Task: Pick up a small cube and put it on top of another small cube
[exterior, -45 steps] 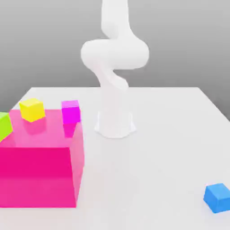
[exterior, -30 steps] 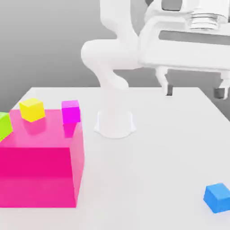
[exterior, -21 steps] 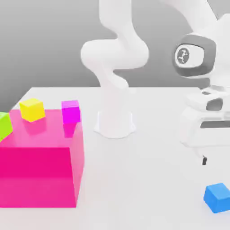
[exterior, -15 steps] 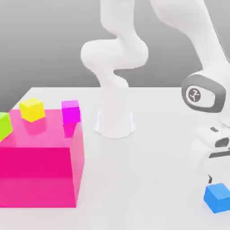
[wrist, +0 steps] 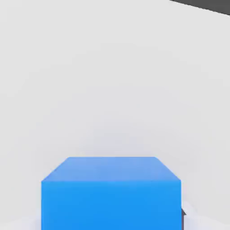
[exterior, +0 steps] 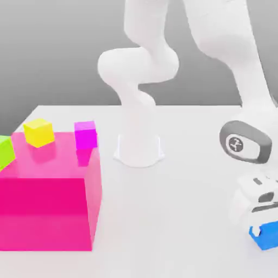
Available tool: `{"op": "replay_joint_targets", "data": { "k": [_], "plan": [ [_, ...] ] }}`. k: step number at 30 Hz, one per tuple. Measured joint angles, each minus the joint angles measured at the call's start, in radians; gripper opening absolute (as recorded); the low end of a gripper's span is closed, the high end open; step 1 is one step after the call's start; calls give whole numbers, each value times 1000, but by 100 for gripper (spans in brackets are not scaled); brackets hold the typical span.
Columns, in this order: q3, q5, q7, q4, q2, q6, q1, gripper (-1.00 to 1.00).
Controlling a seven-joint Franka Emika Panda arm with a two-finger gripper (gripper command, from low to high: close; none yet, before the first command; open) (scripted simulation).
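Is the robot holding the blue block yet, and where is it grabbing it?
It cannot be told. The end effector is down at the blue cube, which sits on the white table, but no grip shows.

bench (exterior: pixel 179 201): carries everything.
large block (exterior: pixel 49 195): exterior view's left, near front of bench.
two small cubes (exterior: pixel 38 132) (exterior: pixel 86 134): on top of large block, side by side, apart, toward its back edge.
third cube (exterior: pixel 4 152): at large block's left edge, cut off by frame.
arm base (exterior: pixel 139 149): behind centre.
fourth cube (exterior: pixel 266 237): on bench, front right, well apart from large block.
pincer (exterior: pixel 259 217): low over fourth cube, partly in front of it.
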Motion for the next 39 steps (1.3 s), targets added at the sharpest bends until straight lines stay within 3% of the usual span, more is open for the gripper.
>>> {"op": "replay_joint_targets", "data": {
  "k": [10, 30, 35, 36, 39],
  "plan": [
    [-139, 44, 47, -98, -343, -252, -214, -100],
    [-435, 202, 118, -303, -1069, -732, -514, -100],
    [-463, 209, 122, -427, -1076, -610, -541, -100],
    [-464, 209, 121, -446, -1069, -584, -542, 100],
    [-464, 209, 121, -446, -1069, -584, -542, 100]
  ]
}}
